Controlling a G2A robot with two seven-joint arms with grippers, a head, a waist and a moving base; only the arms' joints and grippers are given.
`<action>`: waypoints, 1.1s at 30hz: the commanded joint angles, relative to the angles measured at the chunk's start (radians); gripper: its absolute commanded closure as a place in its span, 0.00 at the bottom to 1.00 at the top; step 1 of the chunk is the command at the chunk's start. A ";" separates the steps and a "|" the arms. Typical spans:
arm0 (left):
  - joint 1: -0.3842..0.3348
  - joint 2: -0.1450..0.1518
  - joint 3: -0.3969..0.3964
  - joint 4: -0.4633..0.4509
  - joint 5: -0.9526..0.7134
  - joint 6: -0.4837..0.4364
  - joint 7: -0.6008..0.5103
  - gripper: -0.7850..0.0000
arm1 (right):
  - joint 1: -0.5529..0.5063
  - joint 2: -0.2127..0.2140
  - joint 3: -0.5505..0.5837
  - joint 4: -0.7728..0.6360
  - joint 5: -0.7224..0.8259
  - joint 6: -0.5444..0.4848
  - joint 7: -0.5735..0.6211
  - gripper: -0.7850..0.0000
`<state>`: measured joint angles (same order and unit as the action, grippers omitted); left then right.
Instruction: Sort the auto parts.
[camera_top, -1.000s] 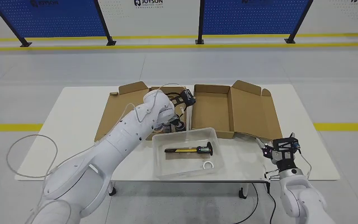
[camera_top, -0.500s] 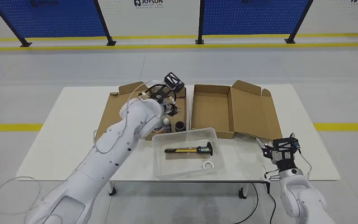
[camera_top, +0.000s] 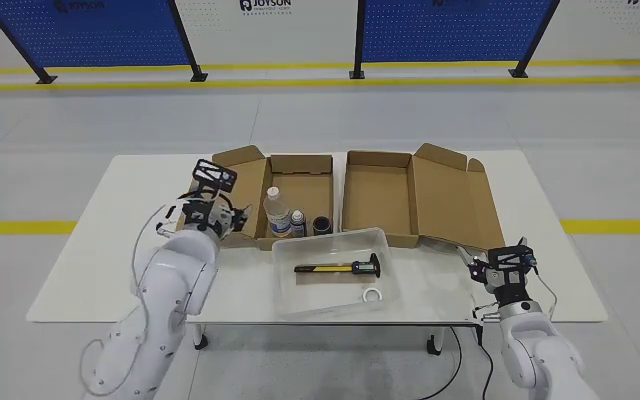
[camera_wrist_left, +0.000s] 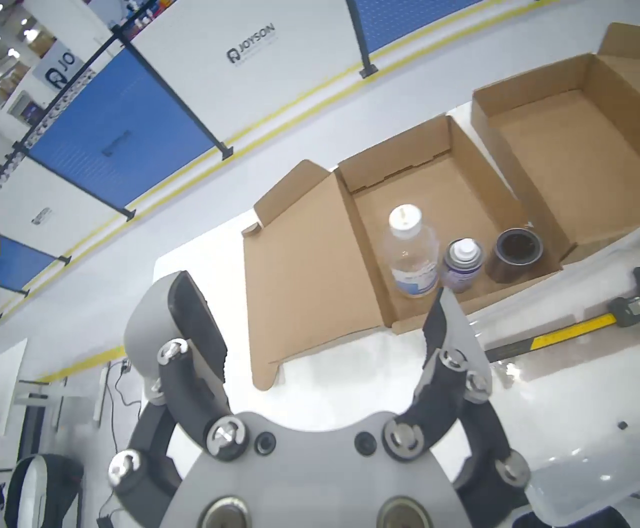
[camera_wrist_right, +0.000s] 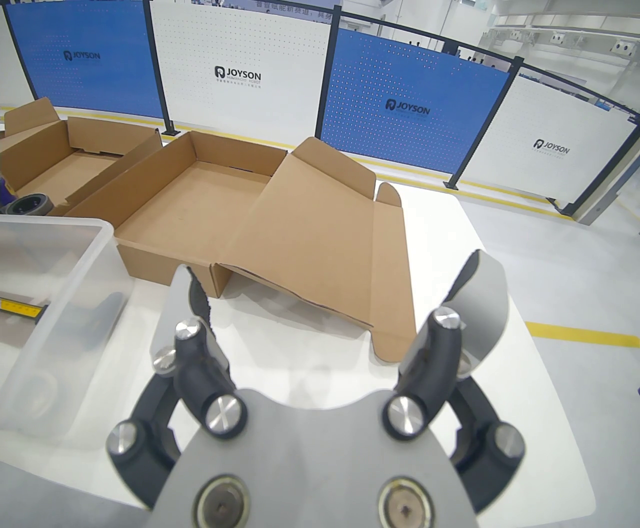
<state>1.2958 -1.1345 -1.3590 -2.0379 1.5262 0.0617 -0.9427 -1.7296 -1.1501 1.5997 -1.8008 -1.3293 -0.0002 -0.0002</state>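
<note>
Both spread empty: left end effector beside box flap (right end effector near table edge)

The white table bears a left box, a right box and a clear bin

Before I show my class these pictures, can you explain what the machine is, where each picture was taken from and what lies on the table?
This is a two-armed robot at a white table. One picture looks down from above; two come from wrist cameras. The left tool and right tool are open, empty. One brown cardboard box holds a clear plastic bottle, a purple spray can and a black cylinder. A clear plastic bin holds a yellow-and-black measuring gauge and a white ring.
</note>
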 joint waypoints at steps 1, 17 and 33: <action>0.039 0.001 -0.034 -0.019 0.017 0.026 0.003 0.00 | 0.002 -0.001 -0.004 -0.009 0.002 -0.005 -0.002 0.00; 0.155 0.004 -0.180 -0.063 -0.008 0.035 -0.002 0.00 | 0.014 -0.029 -0.297 -0.178 0.018 -0.108 0.118 0.00; 0.155 0.004 -0.180 -0.063 -0.008 0.035 -0.002 0.00 | 0.138 -0.067 -0.448 -0.103 0.354 0.035 0.425 0.00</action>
<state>1.4506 -1.1306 -1.5395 -2.1008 1.5178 0.0968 -0.9446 -1.5955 -1.2174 1.1546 -1.9161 -0.9550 0.0304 0.4244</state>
